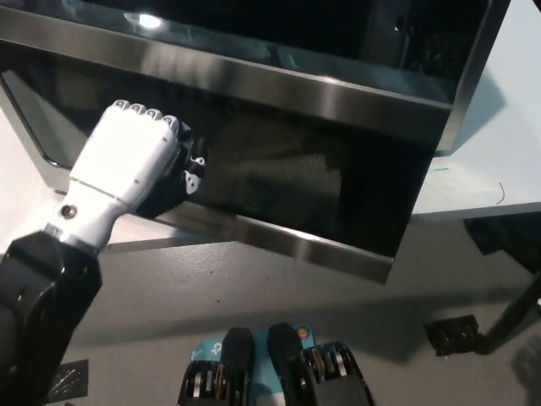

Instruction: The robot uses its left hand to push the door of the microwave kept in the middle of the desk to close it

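The microwave (470, 68) stands on the white desk (494, 173), filling the upper part of the head view. Its dark glass door (321, 182) with steel top and bottom bands is still partly open, angled out from the oven front, and its bottom band hangs out past the desk edge. My white left hand (135, 165) presses on the left part of the door's outer face, its fingers curled in against the glass and holding nothing. The oven cavity is partly hidden behind the door. My right hand is not in view.
The desk edge runs under the door, with grey floor (254, 288) below it. A small dark object (455, 335) lies on the floor at the lower right, beside a black bar (516, 315).
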Robot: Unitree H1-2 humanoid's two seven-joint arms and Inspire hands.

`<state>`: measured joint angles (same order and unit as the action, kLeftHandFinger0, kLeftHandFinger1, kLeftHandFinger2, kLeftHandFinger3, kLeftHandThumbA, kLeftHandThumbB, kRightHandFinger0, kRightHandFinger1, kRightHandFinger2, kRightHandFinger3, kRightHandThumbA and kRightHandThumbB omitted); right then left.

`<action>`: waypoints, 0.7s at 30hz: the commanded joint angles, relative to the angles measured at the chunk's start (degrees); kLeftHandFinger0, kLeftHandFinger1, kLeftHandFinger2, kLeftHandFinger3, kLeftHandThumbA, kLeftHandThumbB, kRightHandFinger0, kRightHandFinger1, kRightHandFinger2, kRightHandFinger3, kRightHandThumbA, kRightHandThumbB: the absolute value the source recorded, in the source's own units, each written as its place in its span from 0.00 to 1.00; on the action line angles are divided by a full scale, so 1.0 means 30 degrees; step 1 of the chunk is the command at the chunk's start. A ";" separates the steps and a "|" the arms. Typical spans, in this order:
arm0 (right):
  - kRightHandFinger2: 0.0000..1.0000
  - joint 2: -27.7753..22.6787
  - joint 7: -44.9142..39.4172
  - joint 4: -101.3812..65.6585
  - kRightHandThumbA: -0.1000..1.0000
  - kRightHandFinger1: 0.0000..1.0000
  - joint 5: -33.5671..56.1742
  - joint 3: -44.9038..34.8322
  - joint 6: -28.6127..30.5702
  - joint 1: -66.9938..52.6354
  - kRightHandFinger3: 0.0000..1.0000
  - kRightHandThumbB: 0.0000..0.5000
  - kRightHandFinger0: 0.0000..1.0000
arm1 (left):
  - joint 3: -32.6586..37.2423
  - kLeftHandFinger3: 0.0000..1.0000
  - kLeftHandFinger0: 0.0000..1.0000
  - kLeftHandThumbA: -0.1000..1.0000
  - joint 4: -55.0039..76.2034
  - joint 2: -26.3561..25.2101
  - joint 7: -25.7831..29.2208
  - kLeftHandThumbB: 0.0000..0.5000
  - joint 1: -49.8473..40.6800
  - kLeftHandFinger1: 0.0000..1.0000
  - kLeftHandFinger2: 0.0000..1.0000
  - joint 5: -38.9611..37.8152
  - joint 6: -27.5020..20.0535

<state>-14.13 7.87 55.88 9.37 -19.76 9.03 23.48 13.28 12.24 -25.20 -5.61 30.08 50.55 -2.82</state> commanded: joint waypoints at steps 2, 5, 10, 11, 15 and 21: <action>0.82 -0.0232 0.0042 -0.0264 0.22 0.77 0.0215 0.0022 0.0990 0.0104 0.90 0.34 0.78 | -0.0079 0.11 0.00 0.01 -0.2415 -0.0574 0.1279 0.22 0.1781 0.00 0.00 0.1063 -0.1004; 0.76 -0.0258 0.0037 -0.0065 0.20 0.71 0.0347 -0.0061 0.1033 0.0095 0.85 0.33 0.71 | 0.0064 0.09 0.00 0.04 -0.4964 -0.0750 0.1935 0.20 0.2957 0.00 0.01 0.1879 -0.0822; 0.75 -0.0141 0.0103 -0.0246 0.23 0.69 0.0371 -0.0025 0.0889 -0.0266 0.91 0.33 0.68 | 0.0219 0.12 0.00 0.00 -0.7596 -0.0940 0.3227 0.25 0.4171 0.00 0.01 0.2373 -0.0995; 0.75 -0.0154 0.0089 -0.0225 0.23 0.69 0.0364 -0.0007 0.0901 -0.0262 0.91 0.33 0.68 | 0.0257 0.13 0.00 0.00 -0.7782 -0.0961 0.3323 0.25 0.4273 0.00 0.00 0.2432 -0.0982; 0.73 -0.0059 0.0246 -0.0250 0.22 0.67 0.0333 0.0047 0.0853 -0.0423 0.87 0.32 0.67 | 0.0449 0.23 0.00 0.06 -0.9558 -0.1078 0.3178 0.19 0.5554 0.00 0.02 0.2714 -0.0329; 0.74 -0.0066 0.0510 -0.0365 0.22 0.68 0.0062 0.0282 0.0775 -0.0491 0.90 0.32 0.66 | 0.0718 0.15 0.00 0.08 -1.1685 -0.1072 0.3706 0.12 0.7138 0.00 0.00 0.2603 -0.0089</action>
<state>-13.48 8.27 56.05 10.11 -19.35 9.24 21.24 17.59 -18.72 -25.74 2.43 44.06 56.51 -6.92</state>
